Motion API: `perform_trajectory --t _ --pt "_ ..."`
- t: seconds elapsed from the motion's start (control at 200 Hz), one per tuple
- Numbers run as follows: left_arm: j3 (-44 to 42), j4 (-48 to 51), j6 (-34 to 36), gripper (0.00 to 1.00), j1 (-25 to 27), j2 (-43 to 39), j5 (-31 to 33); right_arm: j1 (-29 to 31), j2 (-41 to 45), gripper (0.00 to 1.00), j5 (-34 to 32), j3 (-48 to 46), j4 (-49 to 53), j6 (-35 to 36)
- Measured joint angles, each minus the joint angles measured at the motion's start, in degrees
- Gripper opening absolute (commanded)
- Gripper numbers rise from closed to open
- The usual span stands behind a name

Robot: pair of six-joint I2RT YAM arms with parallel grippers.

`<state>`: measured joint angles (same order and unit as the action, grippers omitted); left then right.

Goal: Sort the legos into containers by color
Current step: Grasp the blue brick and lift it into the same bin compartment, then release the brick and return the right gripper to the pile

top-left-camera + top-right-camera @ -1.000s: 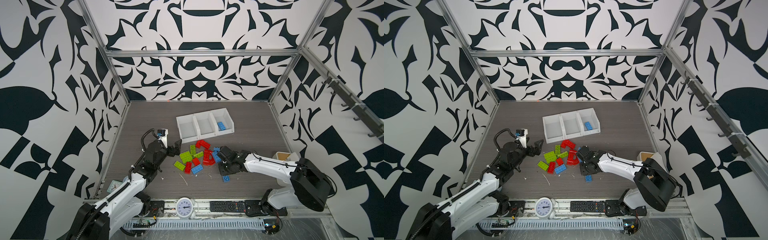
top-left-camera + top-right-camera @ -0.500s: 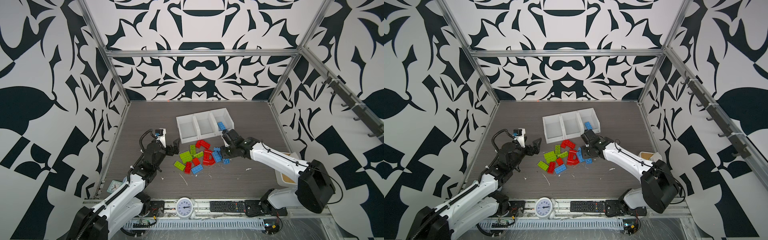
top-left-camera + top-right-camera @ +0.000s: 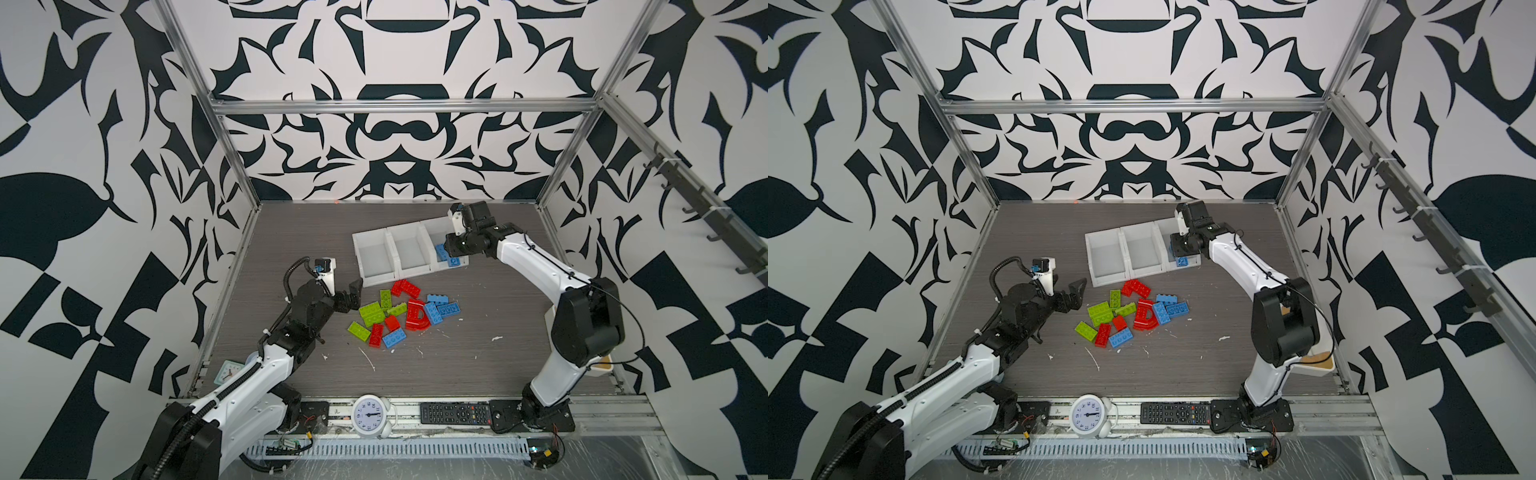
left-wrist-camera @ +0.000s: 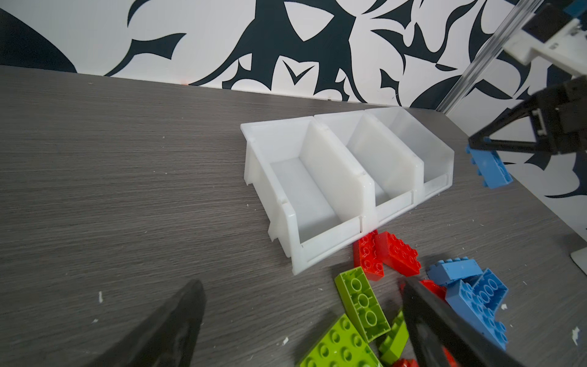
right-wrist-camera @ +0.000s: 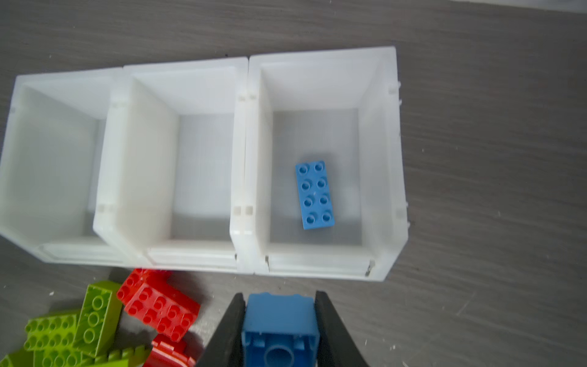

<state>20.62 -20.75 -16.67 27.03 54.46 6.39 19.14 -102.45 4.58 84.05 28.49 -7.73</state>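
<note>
Three joined white containers (image 3: 369, 238) (image 3: 1100, 240) (image 5: 247, 79) (image 4: 333, 178) stand mid-table. One blue brick (image 5: 314, 194) lies in the rightmost one; the other two show nothing inside. My right gripper (image 3: 452, 257) (image 3: 1181, 257) (image 5: 281, 305) is shut on a small blue brick (image 5: 281, 324) (image 4: 489, 168), hanging by that bin's front edge. The other legos (image 3: 399, 311) (image 3: 1129, 313) lie piled in front: red, lime green and blue, with a red D-shaped arch (image 3: 417, 316). My left gripper (image 3: 352, 295) (image 3: 1074, 294) (image 4: 301, 302) stands open at the pile's left edge, holding nothing.
A white alarm clock (image 3: 370, 415) and a black remote (image 3: 453, 412) lie on the front rail. A small clock (image 3: 226, 371) sits at the front left corner. A white box (image 3: 598, 368) shows partly behind the right arm. White crumbs dot the table.
My right gripper has carried the small blue brick from the front of the pile back and up to the rightmost bin. The left arm has barely shifted.
</note>
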Motion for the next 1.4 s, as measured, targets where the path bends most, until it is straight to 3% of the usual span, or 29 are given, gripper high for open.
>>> perform_trajectory --t 0.235,0.56,0.715,0.82,0.955,1.165,1.4 --pt "0.0 -0.07 0.0 0.99 0.0 0.0 -0.2 -1.84 -9.84 0.25 0.81 10.03 -0.11 2.71" --pt "0.0 -0.13 0.0 0.99 0.0 0.07 -0.22 -3.37 -14.47 0.27 1.7 13.79 -0.68 3.21" --pt "0.0 -0.44 -0.02 0.99 0.0 0.44 -0.24 -3.61 -17.42 0.38 2.1 16.15 -0.92 3.21" --pt "0.0 -0.48 -0.02 0.99 0.0 0.44 -0.26 -3.63 -18.82 0.51 2.05 17.25 -0.46 3.02" --pt "0.0 -0.5 -0.02 0.99 0.0 0.35 -0.5 -3.61 -19.5 0.54 2.05 18.99 0.2 3.13" --pt "0.0 -0.83 -0.02 0.99 0.0 0.13 -0.7 -3.48 -13.42 0.53 2.91 14.73 0.55 2.71" --pt "0.0 -0.85 0.02 0.99 0.0 0.07 -0.72 -0.9 6.73 0.52 8.11 -7.13 -1.84 -2.4"
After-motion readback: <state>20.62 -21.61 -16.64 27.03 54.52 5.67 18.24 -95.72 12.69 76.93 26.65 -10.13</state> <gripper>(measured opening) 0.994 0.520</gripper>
